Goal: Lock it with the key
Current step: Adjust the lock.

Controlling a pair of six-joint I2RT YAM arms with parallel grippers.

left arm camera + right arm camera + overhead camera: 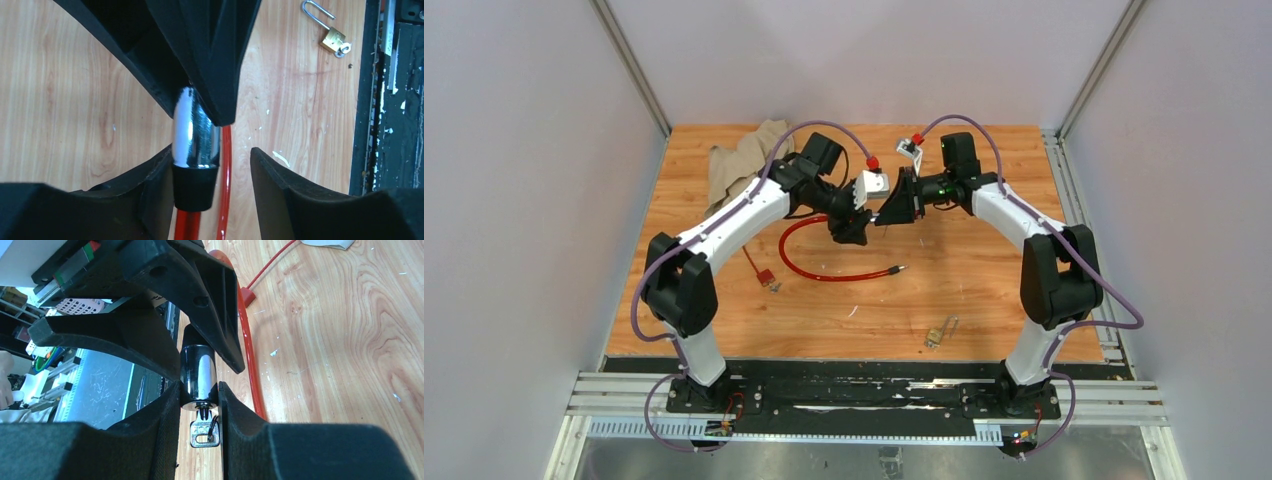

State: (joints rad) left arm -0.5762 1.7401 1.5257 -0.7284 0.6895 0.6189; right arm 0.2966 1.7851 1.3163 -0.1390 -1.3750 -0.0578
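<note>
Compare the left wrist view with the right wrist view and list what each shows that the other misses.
Only the left wrist view shows the brass padlock, its shackle swung open, near the table's edge. Only the right wrist view shows the key seated in the end of the chrome lock cylinder, and the red tag. Both show that cylinder, the red cable beside it, and the wooden table.
</note>
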